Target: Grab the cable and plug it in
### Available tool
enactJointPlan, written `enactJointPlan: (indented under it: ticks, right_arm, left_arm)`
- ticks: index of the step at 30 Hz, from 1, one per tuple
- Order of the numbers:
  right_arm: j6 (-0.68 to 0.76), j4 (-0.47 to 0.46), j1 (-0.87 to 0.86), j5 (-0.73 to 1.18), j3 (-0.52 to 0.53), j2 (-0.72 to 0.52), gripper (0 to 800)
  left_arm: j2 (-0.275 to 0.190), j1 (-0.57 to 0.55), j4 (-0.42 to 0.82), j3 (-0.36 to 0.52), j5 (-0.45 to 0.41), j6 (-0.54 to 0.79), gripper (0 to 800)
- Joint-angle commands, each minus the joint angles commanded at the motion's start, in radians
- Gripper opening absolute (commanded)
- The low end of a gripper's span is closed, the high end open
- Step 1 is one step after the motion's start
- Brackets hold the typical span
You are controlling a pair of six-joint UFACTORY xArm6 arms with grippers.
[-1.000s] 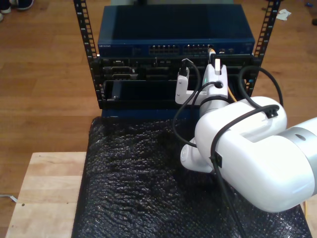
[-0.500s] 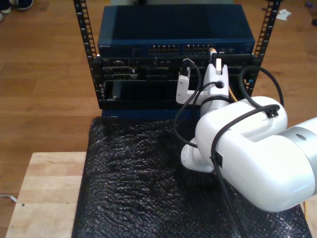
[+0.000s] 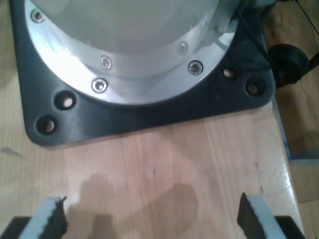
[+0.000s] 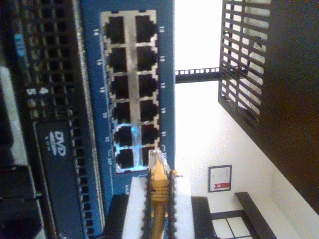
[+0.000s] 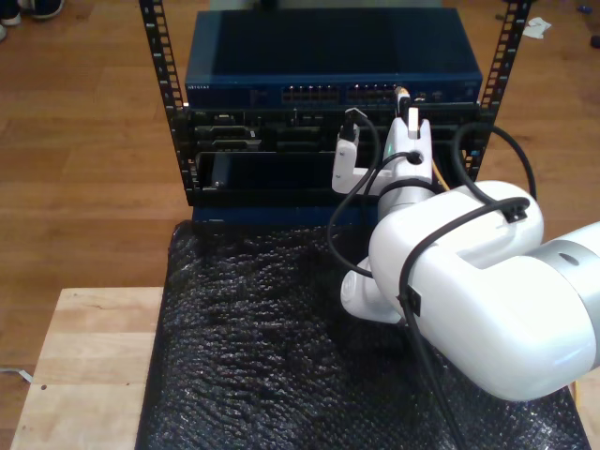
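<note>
Cable (image 4: 158,186) plug held at the switch (image 5: 333,56), not yet seated.

My second gripper (image 4: 158,199) clamps the yellow-orange cable between its two pads (image 4: 135,209), and the clear plug (image 4: 155,158) points at the port block (image 4: 130,89), just at the edge of the last row of sockets. In the exterior view the gripper is at about 1 o'clock from the middle, just short of the front of the blue switch. I judge that the plug sits a little beside the socket mouth, so the good way is to shift it sideways until it is centred, keep it square to the panel, then push straight and slowly. My first gripper (image 3: 149,219) hangs with its jaws wide apart and holding nothing, over a wooden board (image 3: 164,164) beside a black base plate (image 3: 149,117).
</note>
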Motion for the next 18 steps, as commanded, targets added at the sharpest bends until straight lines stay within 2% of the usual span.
enactJointPlan:
  ticks: [18]
  right_arm:
    - [0.0, 0.0, -0.003, 0.002, -0.003, 0.008, 0]
  left_arm:
    - [0.0, 0.0, 0.0, 0.0, 0.0, 0.0, 799]
